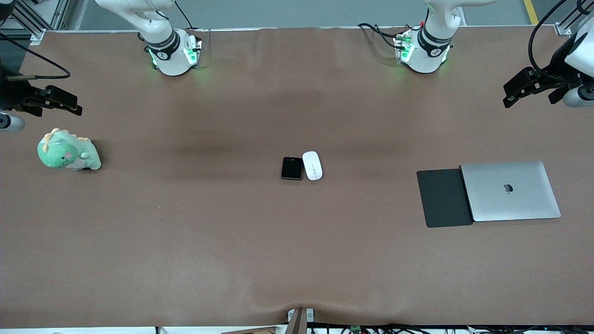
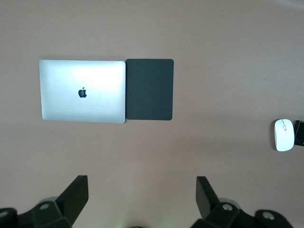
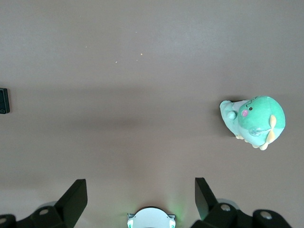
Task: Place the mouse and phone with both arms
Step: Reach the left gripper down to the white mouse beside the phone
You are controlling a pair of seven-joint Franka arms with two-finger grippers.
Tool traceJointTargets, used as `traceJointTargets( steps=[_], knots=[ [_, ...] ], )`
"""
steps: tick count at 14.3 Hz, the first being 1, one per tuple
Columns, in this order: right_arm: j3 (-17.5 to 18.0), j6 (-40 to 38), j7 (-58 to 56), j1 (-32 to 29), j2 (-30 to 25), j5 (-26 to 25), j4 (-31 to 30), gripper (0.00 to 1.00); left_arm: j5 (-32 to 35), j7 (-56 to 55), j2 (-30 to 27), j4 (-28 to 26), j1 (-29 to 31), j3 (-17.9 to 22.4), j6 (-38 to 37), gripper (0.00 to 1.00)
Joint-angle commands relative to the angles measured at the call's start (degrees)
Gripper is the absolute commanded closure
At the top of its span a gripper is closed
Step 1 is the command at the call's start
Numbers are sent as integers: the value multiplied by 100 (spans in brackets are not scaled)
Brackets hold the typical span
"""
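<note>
Nearest the front camera: black mouse pad (image 1: 444, 198) and closed silver laptop (image 1: 510, 190), touching edge to edge, toward the left arm's end of the table. Pad is bare, likely the mouse's destination. A little farther off, mid-table: phone (image 1: 292, 168) and mouse (image 1: 313, 165) lying flat, side by side, just about touching, phone on the right arm's side, mouse on the left arm's. Probably a start layout, each item on the side of the arm likely to take it. About level with them, at the right arm's end: green plush dinosaur (image 1: 68, 151), well apart from both. Farthest: both grippers, up in the air at the table ends. Left gripper (image 2: 142, 197) hangs over bare table near the laptop, fingers spread wide, holding nothing. Right gripper (image 3: 141, 199) over bare table by the dinosaur, equally wide, empty. Neither has begun a reach; nothing grasped yet.
</note>
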Motion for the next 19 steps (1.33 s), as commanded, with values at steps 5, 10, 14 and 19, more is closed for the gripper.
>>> traceJointTargets(
  steps=[5, 10, 14, 19],
  knots=[
    [23, 35, 63, 4, -67, -20, -79, 0, -137, 29, 174, 33, -41, -18, -61, 0],
    [23, 44, 54, -5, -67, -20, -79, 0, -190, -715, 763, -264, -181, -631, 719, 0],
    [23, 44, 54, 4, -58, -20, -88, 0, -103, -2516, 1588, -494, -672, -1204, 1783, 0],
    [23, 44, 45, 4, -32, -12, -88, 0, 372, -3573, 2774, -459, -1683, -1205, 2829, 0]
  ],
)
